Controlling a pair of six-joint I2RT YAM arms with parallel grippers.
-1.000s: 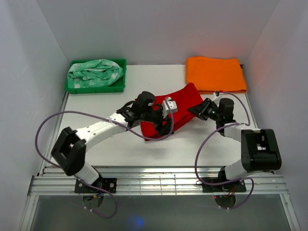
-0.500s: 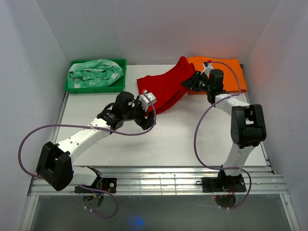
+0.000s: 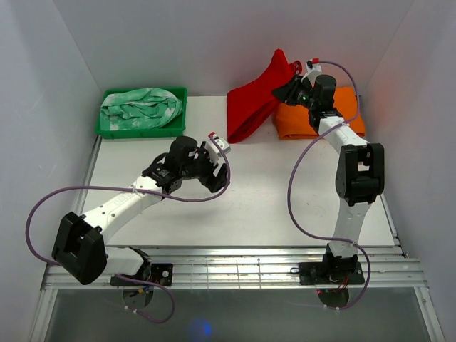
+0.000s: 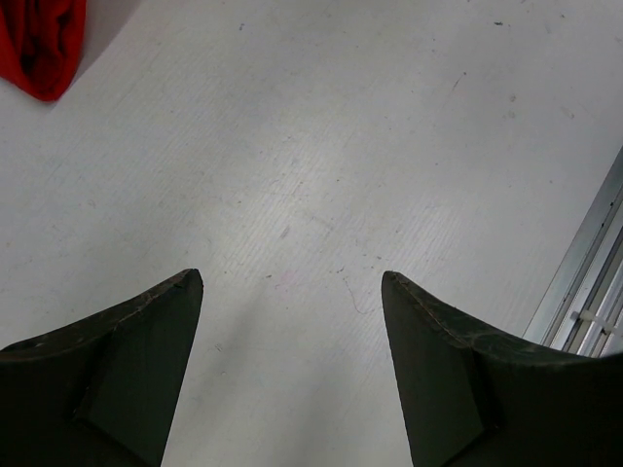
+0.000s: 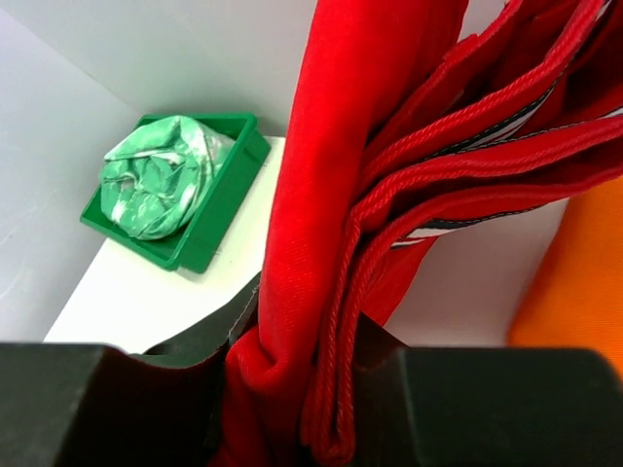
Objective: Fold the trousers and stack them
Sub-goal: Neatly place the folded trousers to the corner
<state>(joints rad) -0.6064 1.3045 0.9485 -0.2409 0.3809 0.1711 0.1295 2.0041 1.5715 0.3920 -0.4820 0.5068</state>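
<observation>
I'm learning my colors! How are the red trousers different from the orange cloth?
The red trousers are held up by the right gripper, while the orange cloth lies flat on the table. The red trousers hang bunched and rumpled; the orange cloth is a tidy folded rectangle. Both are plain, soft cloth.

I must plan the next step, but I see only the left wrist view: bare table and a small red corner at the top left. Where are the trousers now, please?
Observer: The right hand holds the trousers lifted at the far right, hanging just left of the orange cloth.
Operator: Does it hold one layer or several?
Observer: Several. In the right wrist view, the folded red layers are bunched between its fingers.
Operator: Is anything else near?
Observer: A green tray at the far left corner holds a mint green patterned cloth.
</observation>
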